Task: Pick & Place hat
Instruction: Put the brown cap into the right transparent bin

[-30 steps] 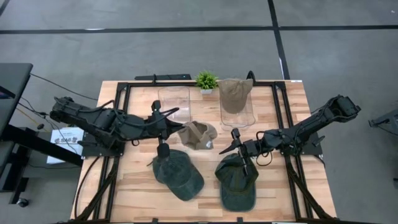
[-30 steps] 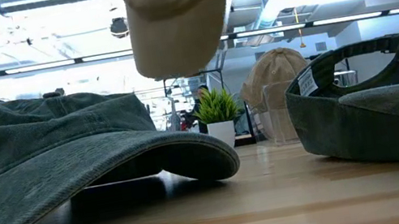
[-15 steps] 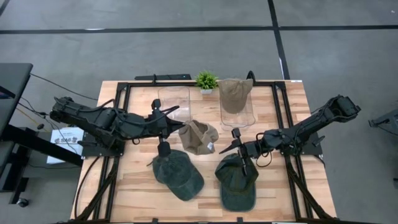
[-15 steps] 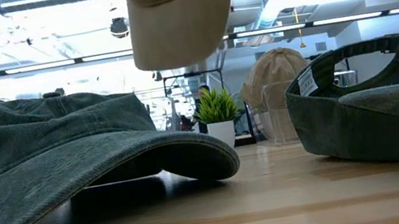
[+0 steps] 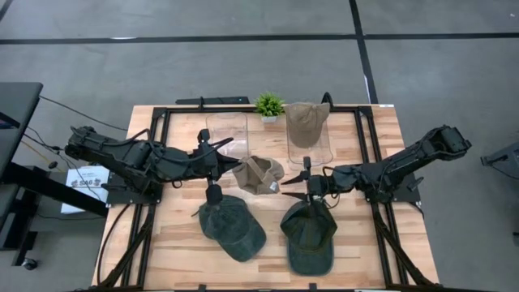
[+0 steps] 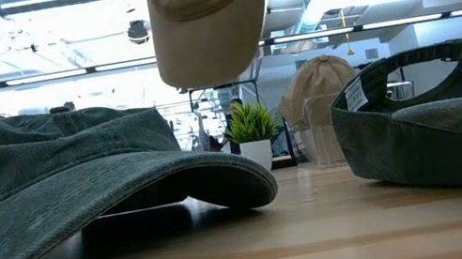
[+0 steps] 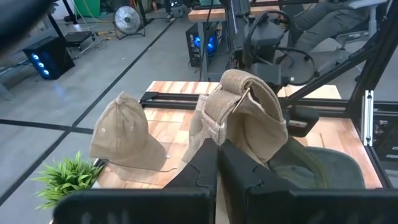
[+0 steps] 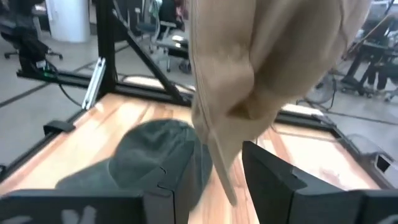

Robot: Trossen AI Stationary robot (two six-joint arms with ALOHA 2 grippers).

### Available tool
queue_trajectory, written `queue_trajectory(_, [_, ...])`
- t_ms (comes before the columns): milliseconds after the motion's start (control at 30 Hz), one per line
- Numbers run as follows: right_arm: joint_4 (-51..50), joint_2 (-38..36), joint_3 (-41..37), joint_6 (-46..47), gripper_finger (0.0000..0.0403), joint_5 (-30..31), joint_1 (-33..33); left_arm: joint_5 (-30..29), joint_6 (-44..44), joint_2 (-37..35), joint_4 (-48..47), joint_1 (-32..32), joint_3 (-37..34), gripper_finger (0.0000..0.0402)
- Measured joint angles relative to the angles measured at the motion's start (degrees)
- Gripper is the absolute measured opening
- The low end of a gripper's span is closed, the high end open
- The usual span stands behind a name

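Left gripper (image 5: 229, 165) sits just left of centre in the high view, fingers pinched tight on a crumpled tan cloth cap (image 5: 258, 175) held off the wooden table (image 5: 381, 162); low view shows this cap (image 6: 209, 14) hanging at the top centre of the frame, clear of the tabletop; left wrist view has the cap (image 7: 249, 118) bunched right above the closed fingers (image 7: 208, 168).

Right gripper (image 5: 302, 182) just right of centre, beside the held cap, jaws partly apart; in the right wrist view the tan cloth (image 8: 261, 74) hangs between and ahead of the fingers (image 8: 270, 174); contact cannot be told.

Dark green cap (image 5: 233, 228) lies lower centre-left, brim down; second dark green cap (image 5: 310, 236) lower centre-right, turned inside up.

Another tan cap (image 5: 307, 122) rests on a clear stand (image 5: 310, 151) at upper centre; empty clear stand (image 5: 226, 130) to its left; small green plant (image 5: 269, 104) between them at the far edge.
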Motion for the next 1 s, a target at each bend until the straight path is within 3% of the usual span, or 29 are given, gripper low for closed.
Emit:
queue_trajectory(200, [-1.4, 2.3, 0.0, -0.5, 0.0133, -0.4, 0.1, 0.0, 0.0, 0.0, 0.8, 0.0, 0.0, 0.0006])
queue_trajectory(533, [15.2, 14.5, 0.5, -3.8, 0.0139, -3.5, -1.2, 0.0, 1.1, 0.0, 3.1, 0.0, 0.0, 0.0006])
queue_trajectory(733, [16.0, 18.0, 3.3, -3.5, 0.0129, -3.4, -1.9, 0.0, 1.1, 0.0, 3.2, 0.0, 0.0, 0.0006])
queue_trajectory(833, [15.8, 18.8, 4.2, -3.4, 0.0107, -3.4, -1.8, 0.0, 1.1, 0.0, 3.2, 0.0, 0.0, 0.0006])
queue_trajectory(1000, [13.3, 18.0, 4.7, -3.7, 0.0015, -6.2, -1.8, 0.0, 1.1, 0.0, 3.1, 0.0, 0.0, 0.0006])
